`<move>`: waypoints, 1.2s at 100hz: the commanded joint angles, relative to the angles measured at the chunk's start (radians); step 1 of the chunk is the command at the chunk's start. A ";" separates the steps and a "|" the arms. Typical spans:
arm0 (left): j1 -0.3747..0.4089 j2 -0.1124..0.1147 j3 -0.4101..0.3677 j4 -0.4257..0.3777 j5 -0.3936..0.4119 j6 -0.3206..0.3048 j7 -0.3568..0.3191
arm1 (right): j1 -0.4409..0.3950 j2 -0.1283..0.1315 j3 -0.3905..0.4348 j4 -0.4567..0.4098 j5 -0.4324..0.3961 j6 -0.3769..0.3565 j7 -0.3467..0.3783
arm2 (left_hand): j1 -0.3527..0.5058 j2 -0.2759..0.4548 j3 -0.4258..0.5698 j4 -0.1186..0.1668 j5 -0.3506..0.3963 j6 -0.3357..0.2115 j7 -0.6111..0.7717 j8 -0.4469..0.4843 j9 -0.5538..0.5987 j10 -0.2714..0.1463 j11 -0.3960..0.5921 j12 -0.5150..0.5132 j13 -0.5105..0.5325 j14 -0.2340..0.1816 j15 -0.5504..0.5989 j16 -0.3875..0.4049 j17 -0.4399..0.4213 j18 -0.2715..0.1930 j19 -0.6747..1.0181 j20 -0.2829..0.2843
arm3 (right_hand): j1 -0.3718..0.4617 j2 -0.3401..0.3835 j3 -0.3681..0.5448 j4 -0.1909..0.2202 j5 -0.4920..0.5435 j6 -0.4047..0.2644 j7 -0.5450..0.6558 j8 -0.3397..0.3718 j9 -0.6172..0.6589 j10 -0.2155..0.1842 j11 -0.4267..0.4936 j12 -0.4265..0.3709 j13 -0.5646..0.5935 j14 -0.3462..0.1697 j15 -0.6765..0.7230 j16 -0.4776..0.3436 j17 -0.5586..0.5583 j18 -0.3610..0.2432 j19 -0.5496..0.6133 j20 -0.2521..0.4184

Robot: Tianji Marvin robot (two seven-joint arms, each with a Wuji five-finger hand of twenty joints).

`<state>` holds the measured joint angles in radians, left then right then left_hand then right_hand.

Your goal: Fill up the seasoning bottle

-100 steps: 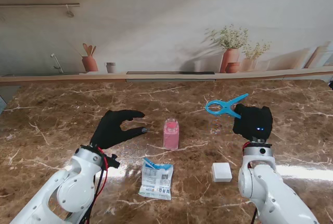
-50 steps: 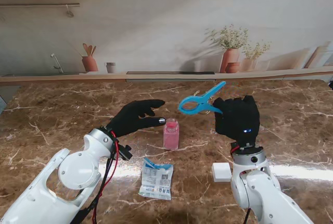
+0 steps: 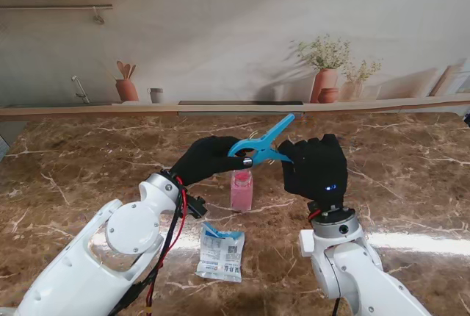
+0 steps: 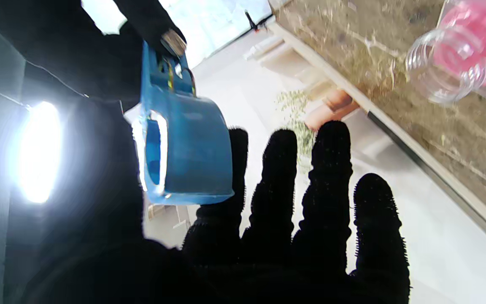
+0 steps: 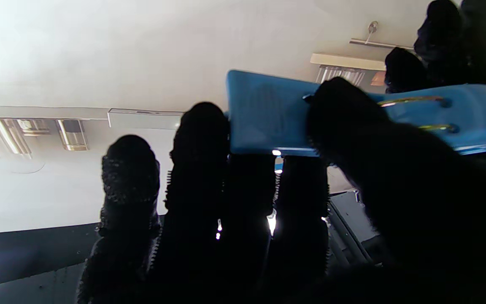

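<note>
Stand view: bottle (image 3: 241,189) is seen mid-table; clip (image 3: 261,145) is held above it by right hand (image 3: 316,167), left hand (image 3: 209,158) touching its ring end. Pouch (image 3: 221,253) lies nearer to me than bottle.

Left wrist: fingers (image 4: 325,177) are spread, clip beside them; grip cannot be told.

Right wrist: clip handle is pinched.

Seasoning packet (image 3: 221,253): blue and dark print on white, too small to read.
Pink bottle (image 3: 241,189): no label legible.
Blue clip (image 3: 261,145): no marking legible.
</note>
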<state>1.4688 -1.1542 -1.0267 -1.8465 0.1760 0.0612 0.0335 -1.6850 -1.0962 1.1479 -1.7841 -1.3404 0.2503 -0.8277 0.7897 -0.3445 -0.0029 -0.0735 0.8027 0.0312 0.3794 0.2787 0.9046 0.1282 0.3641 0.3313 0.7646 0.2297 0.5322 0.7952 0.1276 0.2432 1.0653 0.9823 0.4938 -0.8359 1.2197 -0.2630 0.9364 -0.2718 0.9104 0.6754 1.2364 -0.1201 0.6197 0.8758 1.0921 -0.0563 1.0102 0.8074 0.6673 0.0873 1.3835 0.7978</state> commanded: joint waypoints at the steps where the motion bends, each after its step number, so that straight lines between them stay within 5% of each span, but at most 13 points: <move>1: -0.004 -0.025 0.011 0.022 0.011 0.000 0.027 | -0.001 -0.004 -0.002 0.002 0.011 -0.009 0.007 | 0.123 -0.033 0.050 0.006 0.070 -0.072 0.076 0.015 0.092 -0.041 0.052 0.035 0.080 0.007 0.077 0.046 0.016 -0.004 0.065 0.043 | 0.071 0.032 0.063 0.027 0.038 -0.074 0.020 0.025 0.046 -0.020 0.026 0.017 0.037 -0.024 0.017 0.029 -0.005 -0.009 0.032 0.026; 9: -0.008 -0.024 0.011 0.024 -0.029 0.007 0.008 | -0.001 -0.005 -0.004 0.004 0.018 -0.012 0.014 | 0.129 -0.138 0.639 -0.099 0.083 -0.104 0.309 -0.031 0.192 -0.057 0.011 0.220 0.106 0.011 0.134 0.084 0.015 -0.017 0.084 0.044 | 0.069 0.037 0.056 0.025 0.034 -0.074 0.013 0.015 0.044 -0.021 0.018 0.009 0.035 -0.025 0.007 0.024 -0.001 -0.013 0.030 0.025; 16: -0.014 -0.028 0.016 0.033 -0.046 0.007 0.011 | -0.002 -0.006 -0.006 0.006 0.024 -0.016 0.023 | 0.143 -0.120 0.783 -0.134 0.099 -0.139 0.412 0.039 0.241 -0.061 0.052 0.299 0.134 0.013 0.185 0.108 0.026 -0.027 0.097 0.044 | 0.065 0.046 0.041 0.023 0.025 -0.063 0.005 -0.013 0.040 -0.024 0.006 -0.003 0.031 -0.026 -0.018 0.012 -0.003 -0.016 0.026 0.022; 39: -0.011 -0.056 0.031 0.052 -0.139 0.008 0.072 | -0.020 0.000 -0.007 -0.004 0.014 -0.012 0.066 | 0.148 -0.125 0.905 -0.167 0.128 -0.110 0.512 0.195 0.287 -0.008 0.187 0.428 0.188 0.058 0.296 0.161 0.044 -0.039 0.161 0.060 | -0.009 0.053 -0.059 0.026 -0.150 0.033 -0.032 -0.157 -0.108 -0.014 -0.088 -0.038 -0.097 -0.026 -0.167 -0.044 -0.097 -0.026 -0.081 -0.009; 47: -0.009 -0.059 0.028 0.051 -0.158 0.018 0.075 | -0.032 0.001 0.000 -0.013 0.005 0.009 0.089 | 0.140 -0.146 0.930 -0.171 0.131 -0.101 0.533 0.204 0.300 -0.006 0.204 0.443 0.200 0.061 0.311 0.164 0.050 -0.044 0.173 0.062 | -0.093 0.080 -0.095 0.057 -0.169 0.103 -0.210 -0.019 -0.214 -0.009 -0.066 -0.083 -0.172 -0.022 -0.216 -0.054 -0.158 -0.027 -0.143 0.007; 50: -0.009 -0.061 0.027 0.051 -0.162 0.022 0.082 | -0.035 0.000 0.002 -0.013 0.008 0.015 0.092 | 0.134 -0.156 0.946 -0.174 0.134 -0.098 0.541 0.203 0.308 -0.006 0.207 0.444 0.209 0.064 0.316 0.164 0.056 -0.039 0.180 0.063 | -0.136 0.116 -0.105 0.131 -0.182 0.139 -0.311 0.072 -0.273 -0.006 -0.051 -0.143 -0.218 -0.020 -0.240 -0.062 -0.196 -0.026 -0.181 0.007; 54: -0.007 -0.063 0.026 0.049 -0.167 0.028 0.089 | -0.041 -0.002 0.004 -0.014 0.012 0.026 0.099 | 0.130 -0.157 0.952 -0.176 0.132 -0.100 0.550 0.207 0.311 -0.007 0.213 0.447 0.213 0.064 0.319 0.163 0.061 -0.041 0.188 0.065 | -0.172 0.129 -0.129 0.155 -0.257 0.179 -0.359 0.107 -0.367 0.003 -0.051 -0.147 -0.296 -0.014 -0.278 -0.075 -0.257 -0.028 -0.227 0.000; 62: -0.004 -0.068 0.025 0.045 -0.163 0.040 0.108 | -0.053 -0.007 0.009 -0.018 0.027 0.052 0.105 | 0.122 -0.164 0.969 -0.177 0.134 -0.107 0.568 0.217 0.324 -0.014 0.223 0.450 0.234 0.063 0.329 0.161 0.080 -0.034 0.206 0.068 | -0.215 0.154 -0.193 0.160 -0.439 0.272 -0.450 0.152 -0.589 0.036 -0.054 -0.149 -0.484 0.005 -0.347 -0.109 -0.396 -0.038 -0.336 0.002; 74: 0.000 -0.071 0.020 0.039 -0.162 0.052 0.120 | -0.075 -0.007 0.027 -0.033 0.019 0.063 0.101 | 0.106 -0.171 0.984 -0.179 0.131 -0.118 0.579 0.234 0.332 -0.018 0.232 0.452 0.249 0.058 0.336 0.155 0.096 -0.028 0.225 0.068 | -0.227 0.213 -0.316 0.174 -0.664 0.402 -0.661 0.103 -0.892 0.102 -0.143 -0.249 -0.771 0.028 -0.429 -0.171 -0.614 -0.074 -0.505 0.007; 86: 0.006 -0.074 0.016 0.030 -0.177 0.064 0.125 | -0.108 -0.001 0.046 -0.072 -0.008 0.064 0.122 | 0.103 -0.181 0.993 -0.179 0.132 -0.117 0.580 0.241 0.340 -0.018 0.235 0.451 0.262 0.059 0.342 0.151 0.108 -0.024 0.244 0.070 | -0.260 0.294 -0.505 0.248 -0.844 0.475 -0.743 0.145 -1.075 0.153 -0.277 -0.365 -0.956 0.040 -0.497 -0.235 -0.732 -0.107 -0.574 0.036; 96: 0.012 -0.080 0.019 0.022 -0.172 0.077 0.148 | -0.129 0.000 0.052 -0.095 -0.017 0.055 0.118 | 0.096 -0.201 1.015 -0.184 0.137 -0.110 0.585 0.240 0.351 -0.016 0.237 0.447 0.276 0.060 0.352 0.147 0.121 -0.024 0.261 0.070 | -0.288 0.264 -0.484 0.259 -0.806 0.527 -0.929 0.008 -1.106 0.195 -0.478 -0.435 -0.982 0.060 -0.701 -0.364 -0.760 -0.110 -0.666 0.017; 104: 0.016 -0.083 0.022 0.013 -0.167 0.095 0.162 | -0.147 0.004 0.054 -0.114 -0.034 0.045 0.115 | 0.093 -0.207 1.022 -0.188 0.138 -0.106 0.590 0.239 0.357 -0.014 0.239 0.444 0.288 0.061 0.358 0.146 0.132 -0.024 0.271 0.070 | -0.305 0.237 -0.463 0.256 -0.789 0.547 -0.946 -0.241 -1.115 0.222 -0.592 -0.433 -0.993 0.067 -0.801 -0.390 -0.764 -0.108 -0.720 0.033; 120: 0.022 -0.092 0.029 -0.005 -0.151 0.140 0.190 | -0.173 0.019 0.049 -0.151 -0.084 0.012 0.143 | 0.086 -0.224 1.043 -0.194 0.138 -0.103 0.603 0.234 0.369 -0.014 0.245 0.436 0.311 0.058 0.374 0.140 0.157 -0.025 0.301 0.071 | -0.338 0.204 -0.414 0.249 -0.782 0.552 -0.957 -0.346 -1.112 0.235 -0.627 -0.530 -1.008 0.062 -0.903 -0.436 -0.768 -0.104 -0.796 0.002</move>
<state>1.4842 -1.2351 -1.0042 -1.8417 0.0243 0.1969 0.2138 -1.8417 -1.0868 1.2048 -1.9185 -1.4091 0.2708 -0.7132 0.8512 -0.5507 0.9549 -0.2790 0.8749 0.0706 0.8551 0.4703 1.2174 0.1294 0.5844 0.7718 1.0370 0.2775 0.8703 0.9460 0.2623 0.2435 1.2579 1.0149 0.2087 -0.6126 0.7771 -0.0383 0.1370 0.2444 -0.0147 0.3718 0.1460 0.0904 0.0209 0.3900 0.1158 0.0017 0.1507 0.4032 -0.0810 -0.0004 0.6358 0.8093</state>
